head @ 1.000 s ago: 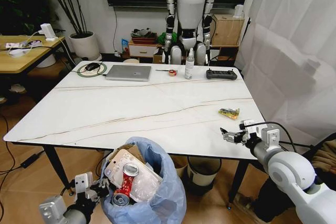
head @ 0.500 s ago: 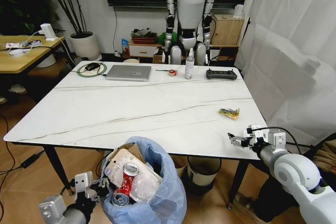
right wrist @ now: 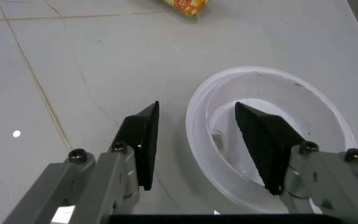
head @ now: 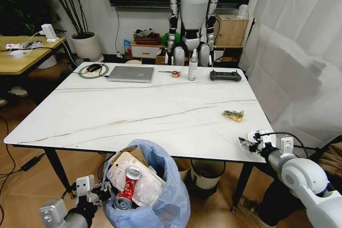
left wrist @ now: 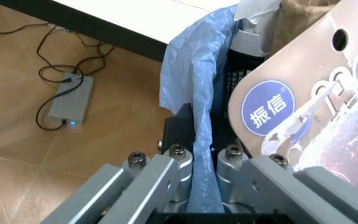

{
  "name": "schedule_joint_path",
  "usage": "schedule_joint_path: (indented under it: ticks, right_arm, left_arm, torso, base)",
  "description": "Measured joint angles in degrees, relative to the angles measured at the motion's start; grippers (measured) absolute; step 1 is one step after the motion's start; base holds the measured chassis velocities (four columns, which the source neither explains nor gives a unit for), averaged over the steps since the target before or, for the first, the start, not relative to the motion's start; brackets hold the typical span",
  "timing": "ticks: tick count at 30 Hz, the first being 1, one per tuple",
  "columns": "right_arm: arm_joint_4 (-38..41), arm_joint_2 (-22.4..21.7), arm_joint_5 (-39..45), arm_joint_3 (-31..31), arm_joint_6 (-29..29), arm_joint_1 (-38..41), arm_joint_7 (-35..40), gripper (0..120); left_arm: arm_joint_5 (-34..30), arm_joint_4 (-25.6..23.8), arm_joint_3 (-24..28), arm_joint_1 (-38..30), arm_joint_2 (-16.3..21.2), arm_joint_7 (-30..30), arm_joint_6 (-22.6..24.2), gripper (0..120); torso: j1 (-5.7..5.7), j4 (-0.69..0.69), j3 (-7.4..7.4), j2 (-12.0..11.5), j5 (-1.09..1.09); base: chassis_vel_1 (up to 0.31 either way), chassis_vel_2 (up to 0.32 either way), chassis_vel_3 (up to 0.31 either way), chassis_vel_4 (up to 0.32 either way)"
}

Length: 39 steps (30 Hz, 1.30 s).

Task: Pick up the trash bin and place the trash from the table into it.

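Right gripper [right wrist: 195, 144] at tabletop [head: 149, 110] edge, fingers spread astride a white plastic bowl [right wrist: 269, 140].
Bowl light, thin, slippery: pinch its rim. Left gripper [left wrist: 201, 163] clamps trash bin [head: 160, 185] liner.

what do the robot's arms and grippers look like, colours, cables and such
The right arm has rounded light-grey shells, with a thin black cable looping at its wrist. The right gripper has grey metal links with bolts and black wedge-shaped fingertips. The left gripper has the same grey bolted links and a black body, on a grey arm.

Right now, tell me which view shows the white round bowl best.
The right wrist view: the white round bowl stands on the table, its rim between the right pincer's open fingers. The head view barely shows it.
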Motion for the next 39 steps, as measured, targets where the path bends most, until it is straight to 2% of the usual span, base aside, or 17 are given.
schedule_joint_path:
  ticks: [1,3,4,8,13,18,22,39]
  right_arm:
    - [-0.1,0.0,0.0,0.1,0.0,-0.1,0.0,40]
    - [-0.1,0.0,0.0,0.1,0.1,-0.2,0.0,38]
    - [-0.1,0.0,-0.1,0.1,0.1,-0.3,0.0,32]
    - [-0.1,0.0,-0.9,0.1,0.3,-0.8,-0.2,27]
    - [-0.1,0.0,-1.2,-0.3,0.3,-0.7,-0.3,15]
    - [-0.3,0.1,-1.3,-0.9,0.3,-0.3,-0.3,10]
    - [-0.5,0.2,-1.3,-1.5,0.4,0.3,-0.3,1]
    - [0.3,-0.1,0.8,-1.4,1.7,1.5,-1.3,0]
  left_arm:
    - [0.0,0.0,0.0,0.0,0.0,0.0,0.0,0]
    - [0.0,0.0,0.0,0.0,0.0,0.0,0.0,0]
    - [0.0,0.0,0.0,0.0,0.0,0.0,0.0,0]
    - [0.1,0.0,0.1,0.0,0.0,0.0,0.0,0]
    - [0.1,0.2,0.1,-0.1,0.1,0.0,0.0,0]
    - [0.1,0.4,0.2,-0.1,0.1,0.0,0.0,0]
    - [0.0,0.4,0.2,-0.3,0.2,0.0,0.0,0]
    - [-0.4,0.7,0.1,-0.8,0.2,-0.1,0.0,0]
  torso:
    - [0.00,0.00,0.00,0.0,0.00]
    - [0.00,0.00,0.00,0.0,0.00]
    - [0.00,0.00,0.00,0.0,0.00]
    - [0.00,0.00,0.00,0.0,-0.01]
    - [0.00,0.00,-0.01,0.0,-0.02]
    - [0.00,-0.01,-0.01,0.0,-0.02]
    - [0.00,0.00,-0.01,0.0,-0.01]
    - [0.00,0.00,0.01,0.0,0.02]
  base:
    - [0.000,0.000,0.000,0.000]
    - [0.000,0.000,0.000,0.000]
    - [0.000,0.000,0.000,0.000]
    - [0.000,0.000,0.000,0.000]
    - [0.000,0.000,0.000,0.000]
    - [0.000,0.000,0.000,0.000]
    - [0.000,0.000,0.000,0.000]
    - [0.000,0.000,0.000,0.000]
